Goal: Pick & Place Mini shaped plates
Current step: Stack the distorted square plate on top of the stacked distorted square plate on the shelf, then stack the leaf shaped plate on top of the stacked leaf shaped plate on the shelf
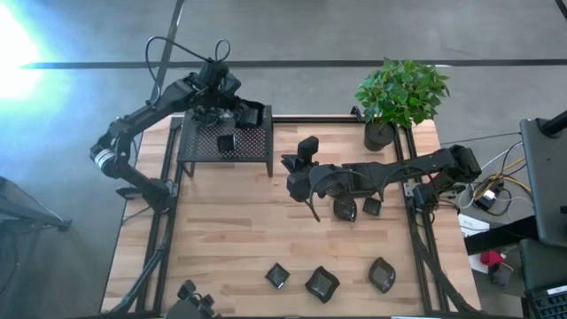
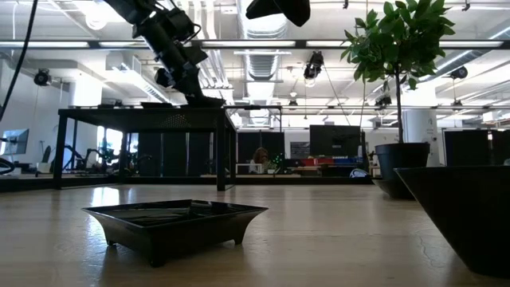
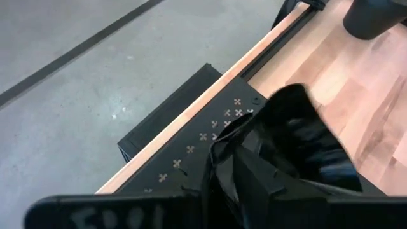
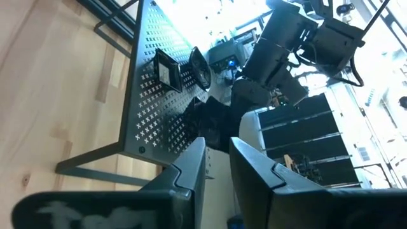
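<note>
The perforated stand carries mini plates; the left gripper grasps one at its far-right corner. The right gripper hovers unclenched, empty.

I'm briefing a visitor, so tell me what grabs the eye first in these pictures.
First, the black perforated stand at the table's far left, with the left gripper over its top beside small plates. Next, the leafy plant at the far right corner. Then the right gripper at mid-table, with more plates along the near edge.
</note>
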Controlling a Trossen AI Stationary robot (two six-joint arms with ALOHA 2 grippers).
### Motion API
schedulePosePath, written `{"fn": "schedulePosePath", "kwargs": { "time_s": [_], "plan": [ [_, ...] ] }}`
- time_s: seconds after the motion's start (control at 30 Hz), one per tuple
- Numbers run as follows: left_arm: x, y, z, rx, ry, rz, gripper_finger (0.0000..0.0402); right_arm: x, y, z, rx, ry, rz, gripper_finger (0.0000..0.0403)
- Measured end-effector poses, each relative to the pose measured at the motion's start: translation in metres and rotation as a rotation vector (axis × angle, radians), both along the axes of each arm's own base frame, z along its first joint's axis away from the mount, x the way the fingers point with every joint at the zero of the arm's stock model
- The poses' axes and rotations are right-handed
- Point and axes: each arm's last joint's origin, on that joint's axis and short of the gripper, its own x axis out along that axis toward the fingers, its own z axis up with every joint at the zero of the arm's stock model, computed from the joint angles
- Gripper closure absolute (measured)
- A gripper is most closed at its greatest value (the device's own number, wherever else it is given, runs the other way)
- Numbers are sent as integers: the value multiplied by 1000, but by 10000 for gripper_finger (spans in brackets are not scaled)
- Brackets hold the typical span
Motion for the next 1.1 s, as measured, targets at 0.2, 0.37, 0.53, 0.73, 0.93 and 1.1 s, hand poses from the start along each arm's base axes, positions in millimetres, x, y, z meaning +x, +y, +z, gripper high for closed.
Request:
{"fn": "schedulePosePath", "kwargs": {
  "time_s": [0.2, 0.37, 0.53, 0.73, 0.93, 1.1],
  "plan": [
    [-3, -3, 7, -18, 29, 17, 318, 0, 0, 0, -2, 1, 0, 335],
    [-8, -7, 22, -45, 49, 26, 317, 0, 0, 0, -2, 1, 0, 335],
    [-12, -12, 40, -54, 49, 32, 317, 0, 0, 0, -2, 2, 0, 335],
    [-14, -19, 60, -25, 21, 21, 317, -2, 0, 2, 45, -35, -18, 335],
    [-13, -52, 73, 10, 0, -75, 317, -25, -5, 15, 191, -83, -86, 335],
    [-9, -93, 80, 64, -16, -190, 317, -54, -11, 23, 367, -107, -195, 335]
  ]
}}
